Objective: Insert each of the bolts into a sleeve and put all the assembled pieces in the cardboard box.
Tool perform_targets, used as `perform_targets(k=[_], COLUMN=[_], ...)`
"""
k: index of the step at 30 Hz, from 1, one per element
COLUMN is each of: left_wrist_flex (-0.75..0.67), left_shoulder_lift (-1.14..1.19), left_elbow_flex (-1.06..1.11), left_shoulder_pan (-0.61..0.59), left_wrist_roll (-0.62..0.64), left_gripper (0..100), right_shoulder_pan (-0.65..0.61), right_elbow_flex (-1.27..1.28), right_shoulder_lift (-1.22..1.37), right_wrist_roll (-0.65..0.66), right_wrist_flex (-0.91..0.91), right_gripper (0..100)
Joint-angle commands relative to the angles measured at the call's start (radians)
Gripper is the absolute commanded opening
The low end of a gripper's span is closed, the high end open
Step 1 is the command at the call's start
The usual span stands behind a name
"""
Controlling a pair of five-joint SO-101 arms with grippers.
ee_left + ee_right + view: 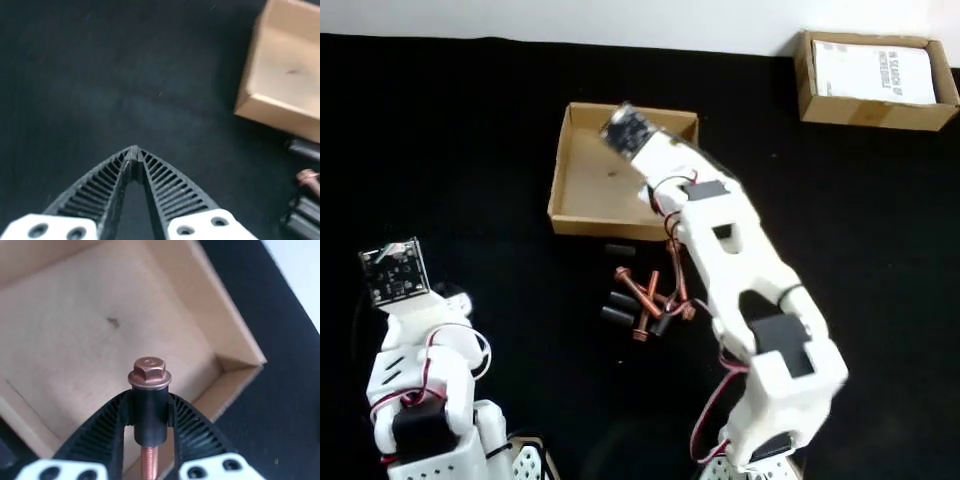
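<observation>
My right gripper (148,412) is shut on an assembled piece (148,405), a copper bolt pushed through a black sleeve, held above the floor of the open cardboard box (65,325). From above, that arm (720,250) stretches over the box (582,185). Just in front of the box lie loose copper bolts (648,295) and black sleeves (617,308) in a small heap on the black table. My left gripper (134,152) is shut with nothing in it, low over bare black cloth at the near left, well apart from the heap; the box corner (280,75), several sleeves and a copper bolt show nearby.
A second cardboard box (872,80) holding a white printed sheet stands at the far right. The left arm's body (415,370) sits at the near left. The black table runs wide and bare on the left.
</observation>
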Motion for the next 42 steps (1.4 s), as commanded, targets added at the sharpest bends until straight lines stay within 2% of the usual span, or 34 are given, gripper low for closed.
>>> perform_targets(k=[1, 5, 11, 14, 16, 18, 24, 28, 32, 36, 42], left_wrist_flex=[-0.025, -0.025, -0.025, -0.025, -0.025, -0.025, -0.08, -0.103, -0.103, -0.101, -0.103], left_shoulder_lift=[-0.004, -0.004, -0.004, -0.004, -0.004, -0.004, -0.004, -0.004, -0.004, -0.004, -0.004], left_elbow_flex=[0.027, 0.068, 0.148, 0.174, 0.179, 0.18, 0.303, 0.308, 0.308, 0.308, 0.309], left_shoulder_pan=[-0.058, -0.087, -0.082, -0.082, -0.082, -0.082, -0.085, -0.087, -0.085, -0.088, -0.088], left_wrist_roll=[0.003, 0.003, 0.003, 0.003, 0.003, 0.003, 0.003, 0.003, 0.003, 0.003, 0.003], left_gripper=[1, 1, 1, 1, 1, 1, 1, 1, 1, 1, 1], right_shoulder_pan=[-0.007, -0.001, -0.042, -0.061, -0.071, -0.09, -0.125, -0.196, -0.302, -0.341, -0.325], right_elbow_flex=[-0.096, -0.094, -0.101, -0.097, -0.101, -0.102, -0.096, -0.091, -0.091, -0.001, 0.05], right_shoulder_lift=[0.067, 0.131, 0.085, -0.018, -0.081, -0.143, -0.395, -0.545, -0.565, -0.518, -0.344], right_wrist_roll=[0.152, 0.226, 0.224, 0.212, 0.14, 0.057, -0.23, -0.374, -0.468, -0.468, -0.417], right_wrist_flex=[-0.008, -0.008, 0.018, 0.114, 0.199, 0.269, 0.433, 0.705, 0.898, 0.881, 0.69], right_gripper=[0.8, 0.8, 1.8, 13.8, 24.3, 27.7, 18.3, 11.3, 10.9, 10.9, 10.9])
